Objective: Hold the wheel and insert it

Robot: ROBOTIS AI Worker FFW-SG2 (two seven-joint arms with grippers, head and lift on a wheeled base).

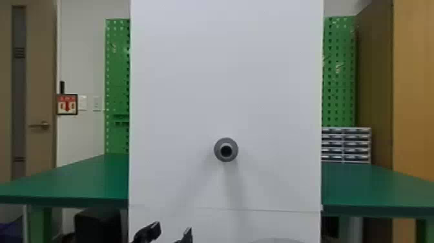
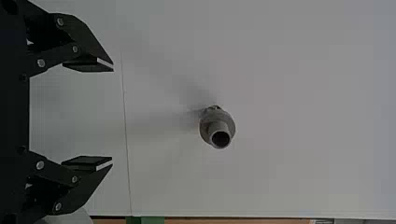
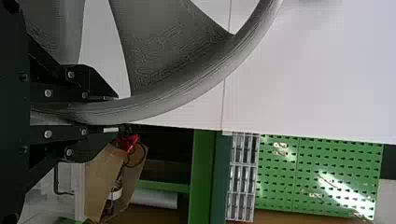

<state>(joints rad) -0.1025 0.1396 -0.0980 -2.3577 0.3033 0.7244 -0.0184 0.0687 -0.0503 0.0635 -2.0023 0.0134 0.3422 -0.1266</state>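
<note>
Nearest, below and to the right of the grey post (image 1: 226, 150), the grey wheel (image 3: 210, 74) stood with the top of its rim just in the head view, well apart from the post. The right gripper (image 3: 114, 113) had its fingers closed on the wheel's rim, one on either side. Below and to the left of the post, the left gripper (image 1: 172, 230) was released, its fingers spread wide. The post itself jutted from a tall white panel (image 1: 226, 80), its open end facing out. Beyond, the green table (image 1: 80, 177) ran to the left and right of the post. On its right-hand part, level with the post, sat a small drawer unit (image 1: 347, 145); green pegboard (image 1: 339, 74) rose behind, higher than the post.
</note>
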